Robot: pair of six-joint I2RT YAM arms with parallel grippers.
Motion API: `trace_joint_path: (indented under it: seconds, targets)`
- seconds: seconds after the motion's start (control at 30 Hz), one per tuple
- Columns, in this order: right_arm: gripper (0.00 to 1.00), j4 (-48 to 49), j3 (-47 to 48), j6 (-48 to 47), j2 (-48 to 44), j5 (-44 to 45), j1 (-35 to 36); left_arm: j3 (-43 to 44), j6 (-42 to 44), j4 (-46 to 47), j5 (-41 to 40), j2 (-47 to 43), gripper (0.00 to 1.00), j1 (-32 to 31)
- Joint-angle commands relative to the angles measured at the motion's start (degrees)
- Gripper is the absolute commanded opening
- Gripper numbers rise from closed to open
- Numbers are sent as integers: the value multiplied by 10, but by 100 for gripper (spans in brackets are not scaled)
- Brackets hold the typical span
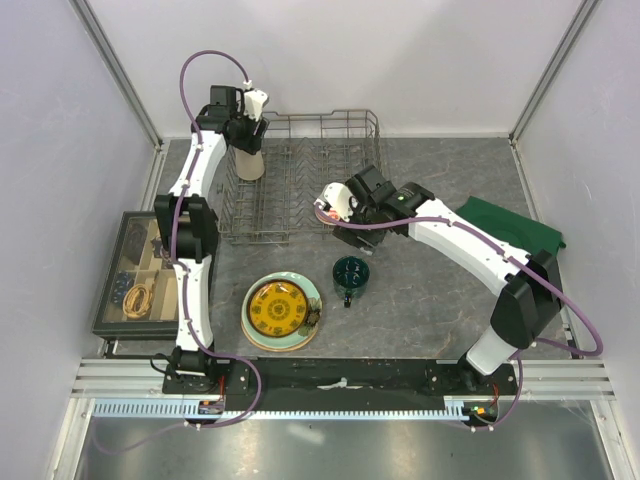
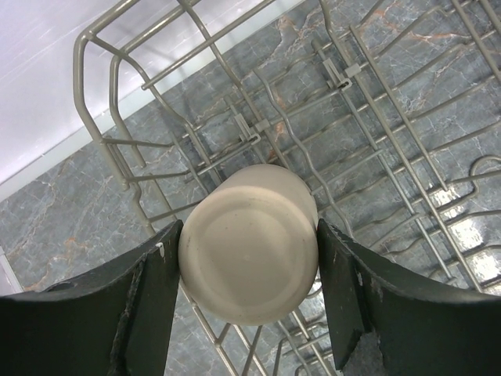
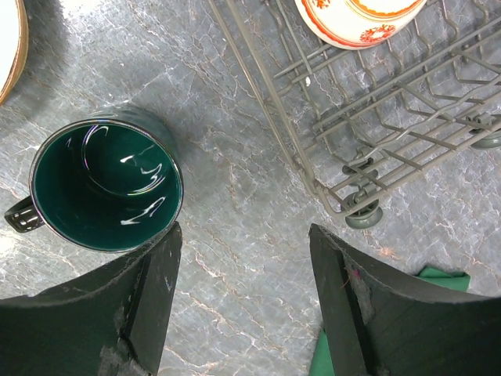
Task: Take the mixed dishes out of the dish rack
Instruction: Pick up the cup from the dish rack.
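My left gripper (image 2: 249, 243) is clamped on the tall beige ceramic cup (image 2: 249, 254), one pad against each side. The cup stands upside down at the far left corner of the rectangular grey wire dish rack (image 1: 300, 190). My right gripper (image 3: 243, 235) hangs with its jaws apart and nothing between them over the grey marbled table (image 3: 235, 141). It is between the dark green glazed mug (image 3: 106, 180), upright on the table, and the rack's near edge, where the red-and-white patterned bowl (image 3: 356, 19) sits.

White arms (image 1: 196, 300) with black joints (image 1: 186, 228) and purple cables (image 1: 213, 53).
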Motion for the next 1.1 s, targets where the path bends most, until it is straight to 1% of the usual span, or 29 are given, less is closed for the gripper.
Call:
trace_joint_path:
  seconds: [0.0, 0.17, 0.33, 0.4, 0.53, 0.57, 0.67, 0.73, 0.87, 0.9, 1.03, 1.07]
  targets:
    - [74, 12, -4, 7, -29, 1, -3, 1, -24, 18, 21, -64, 45, -3]
    - [74, 13, -9, 8, -34, -1, -3, 0, -31, 17, 26, -86, 37, -3]
    - [74, 15, -12, 7, -37, -5, -3, -3, -32, 12, 27, -104, 33, -3]
    - [74, 15, -12, 9, -38, -5, -3, -4, -35, 7, 29, -116, 28, -3]
    - [74, 17, -5, 11, -40, -2, -4, -11, -46, -3, 53, -143, 15, -3]
    - [74, 18, -4, 12, -41, -2, -4, -18, -53, -6, 60, -150, 10, -3]
    - [74, 29, 3, 17, -45, 4, -10, -30, -71, -18, 99, -180, 1, -2]
    - [75, 39, 6, 25, -46, 2, -17, -39, -81, -25, 136, -199, 2, -1]
    - [75, 63, 6, 35, -52, -10, -31, -85, -121, -25, 203, -254, 2, 5]
    - [75, 77, 6, 37, -55, -11, -34, -92, -129, -25, 232, -262, 2, 6]
    - [76, 113, 9, 54, -70, -55, -73, -128, -168, -25, 304, -302, 2, 16]
    - [76, 119, 12, 64, -71, -74, -82, -142, -186, -24, 339, -309, 1, 18]
